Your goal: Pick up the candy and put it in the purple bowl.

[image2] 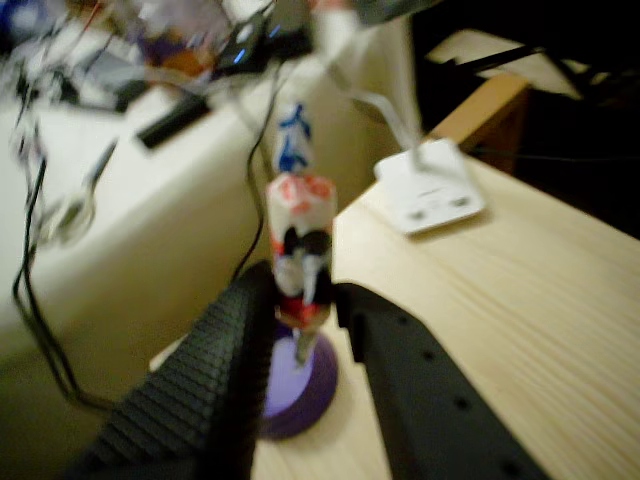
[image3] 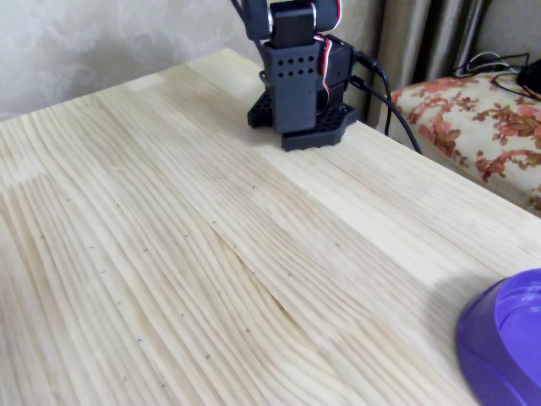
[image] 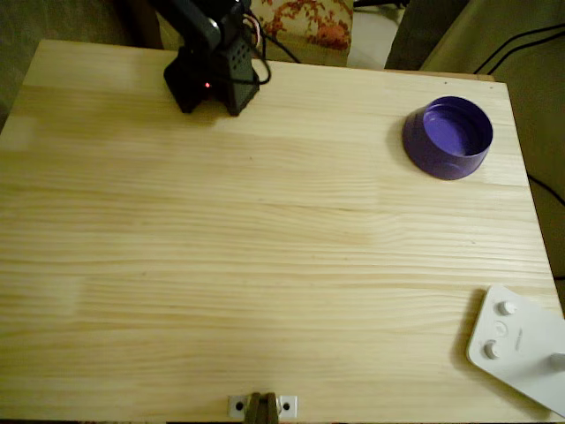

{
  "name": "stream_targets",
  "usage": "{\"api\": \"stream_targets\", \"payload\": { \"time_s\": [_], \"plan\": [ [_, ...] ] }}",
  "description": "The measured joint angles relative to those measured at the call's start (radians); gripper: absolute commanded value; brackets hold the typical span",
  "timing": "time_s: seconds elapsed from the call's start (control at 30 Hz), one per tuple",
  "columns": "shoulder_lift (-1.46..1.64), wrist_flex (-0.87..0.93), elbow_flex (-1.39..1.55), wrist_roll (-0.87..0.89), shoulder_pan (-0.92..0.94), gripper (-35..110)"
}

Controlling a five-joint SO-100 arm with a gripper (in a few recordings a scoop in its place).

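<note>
In the wrist view my gripper (image2: 303, 300) is shut on the candy (image2: 300, 215). The candy is a small orange-and-white wrapped sweet with dark marks, and it stands upright with its bluish twisted end pointing up. The two black fingers (image2: 200, 390) clamp its lower part. Past the fingertips, lower in that view, part of the purple bowl (image2: 305, 390) sits on the wooden table. In the overhead view the purple bowl (image: 448, 137) stands near the table's top right corner. Its rim also enters the bottom right of the fixed view (image3: 507, 347).
The arm's black base (image: 212, 66) is mounted at the table's top edge, with cables trailing off it (image3: 300, 85). A white device with knobs (image: 516, 344) lies at the bottom right corner (image2: 430, 190). A small metal bracket (image: 262, 406) sits at the bottom edge.
</note>
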Motion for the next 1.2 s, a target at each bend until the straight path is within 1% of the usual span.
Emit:
{"api": "stream_targets", "payload": {
  "time_s": [0.13, 0.33, 0.57, 0.73, 1.07, 1.2],
  "plan": [
    [-0.104, -0.021, -0.002, -0.04, -0.084, 4],
    [-0.265, -0.044, -0.067, -0.046, -0.196, 4],
    [-0.471, -0.044, -0.124, -0.101, -0.278, 4],
    [-0.655, -0.046, -0.193, -0.147, -0.298, 4],
    [-1.017, -0.046, -0.396, -0.184, -0.293, 4],
    [-1.117, -0.044, -0.448, -0.204, -0.305, 4]
  ]
}}
